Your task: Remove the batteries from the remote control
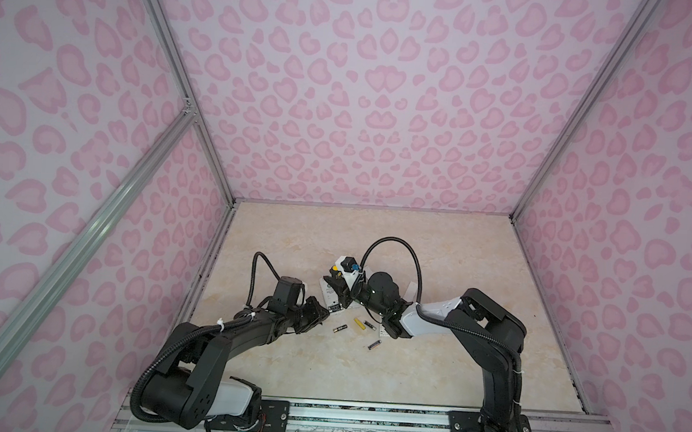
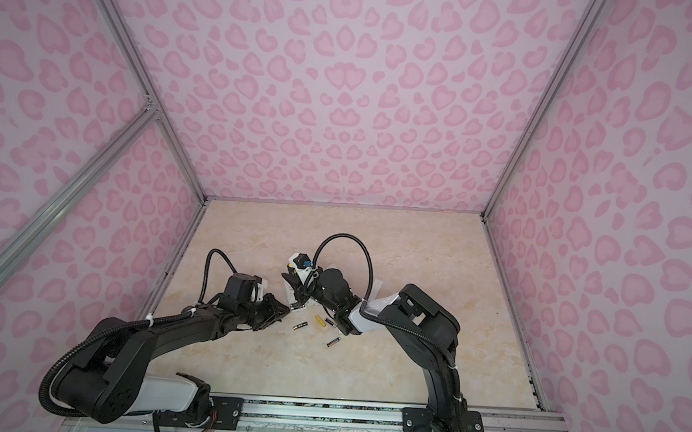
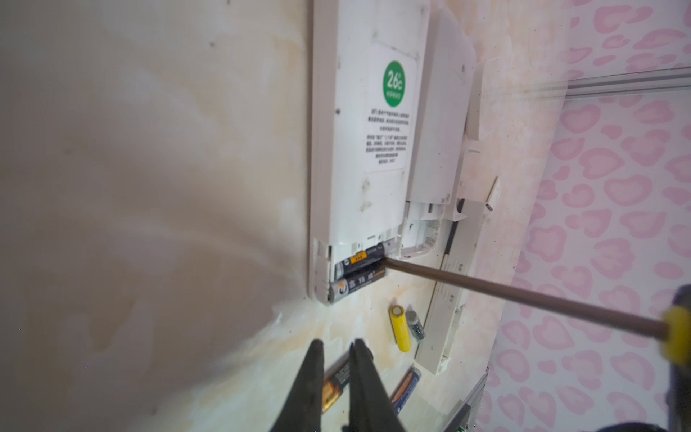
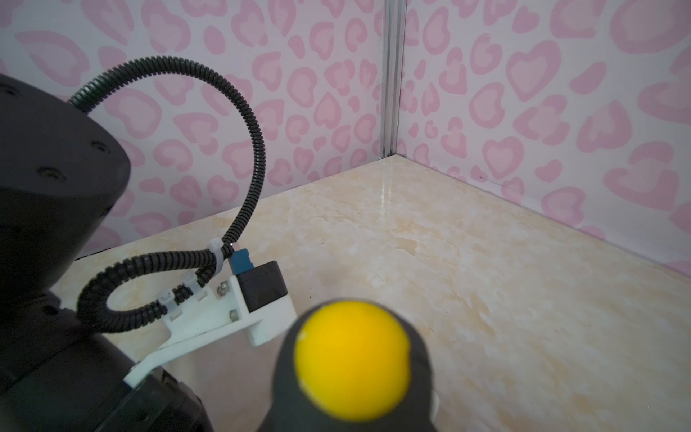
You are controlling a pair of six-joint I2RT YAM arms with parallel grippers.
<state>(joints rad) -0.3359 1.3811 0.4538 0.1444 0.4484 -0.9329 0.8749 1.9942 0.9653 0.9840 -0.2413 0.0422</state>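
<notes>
Batteries (image 3: 359, 271), two of them, lie in the open compartment of the white remote (image 3: 359, 149), just right of the left gripper (image 3: 338, 346), whose fingers stand nearly together, pinching nothing. Four loose batteries (image 1: 359, 323) lie on the table (image 1: 451, 358) nearby. The right gripper (image 1: 341, 291) clamps the screwdriver (image 3: 523, 295), tip touching one battery in the compartment.

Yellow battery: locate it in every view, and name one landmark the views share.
In both top views: yellow battery on the table, between two dark batteries.
Left wrist: yellow battery near the remote's open compartment.
Right wrist: not in it.
Shared landmark: the screwdriver, yellow-ended, in all four.
</notes>
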